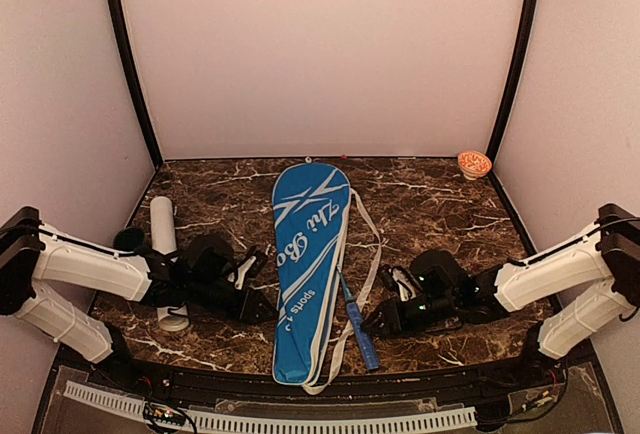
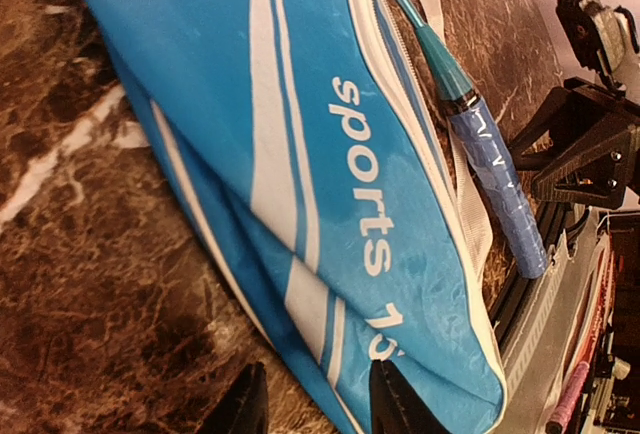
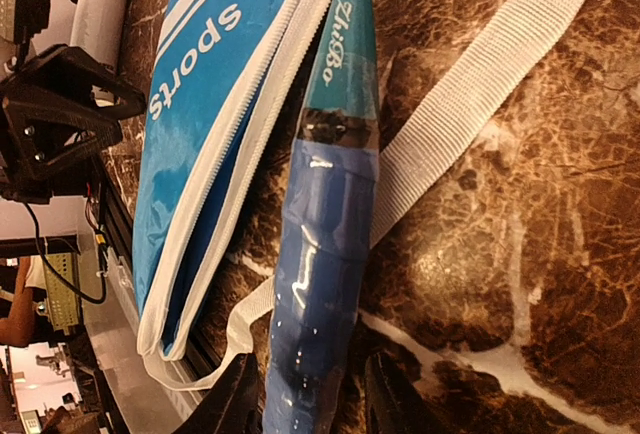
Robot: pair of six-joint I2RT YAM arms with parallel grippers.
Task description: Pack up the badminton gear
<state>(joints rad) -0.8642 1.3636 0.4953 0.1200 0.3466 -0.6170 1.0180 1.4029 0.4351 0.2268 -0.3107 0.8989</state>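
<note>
Its tips apart, the left pincer (image 2: 318,394) straddles the 8 o'clock edge of the blue cover (image 1: 305,274), likely steadying it, while the right pincer (image 3: 305,394), likewise apart, straddles the protruding racket handle (image 3: 320,234).

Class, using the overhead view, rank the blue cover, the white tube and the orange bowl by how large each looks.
Largest: cover, by far.
Next: tube, partly hidden.
Smallest: bowl; it lies farthest from the camera, which shrinks it, yet the gap is plain.
</note>
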